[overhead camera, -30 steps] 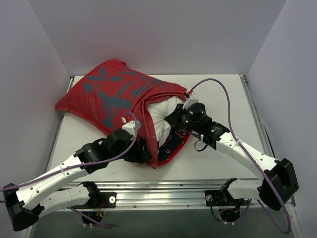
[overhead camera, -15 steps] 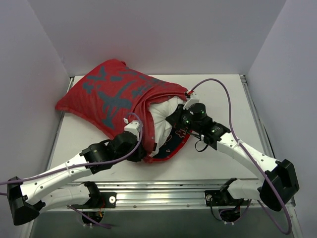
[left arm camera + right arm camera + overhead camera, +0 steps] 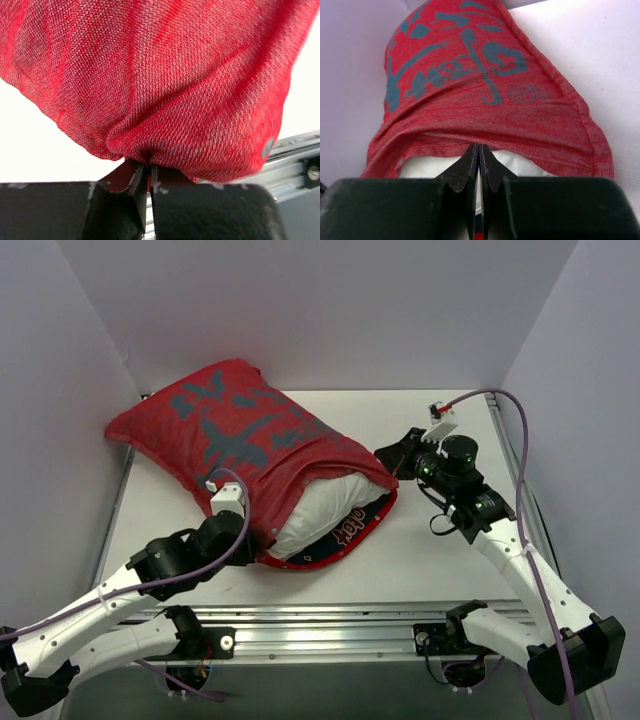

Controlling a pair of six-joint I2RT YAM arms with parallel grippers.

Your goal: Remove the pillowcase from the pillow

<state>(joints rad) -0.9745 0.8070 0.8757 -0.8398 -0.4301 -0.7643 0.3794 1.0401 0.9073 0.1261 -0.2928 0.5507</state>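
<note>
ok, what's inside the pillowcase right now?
The white pillow shows at the open mouth of the pillowcase, on the side nearest the arms. The rest of it is covered by red fabric, so how far in it reaches cannot be seen.

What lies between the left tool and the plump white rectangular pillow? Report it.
Only the red printed fabric pillowcase, pinched in the left tool; the top view shows its hem wrapping the pillow's near edge.

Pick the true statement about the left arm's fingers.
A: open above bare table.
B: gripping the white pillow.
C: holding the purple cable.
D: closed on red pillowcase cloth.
D: in the left wrist view, the left fingers are pinched together on a bunched fold of the red pillowcase.
</note>
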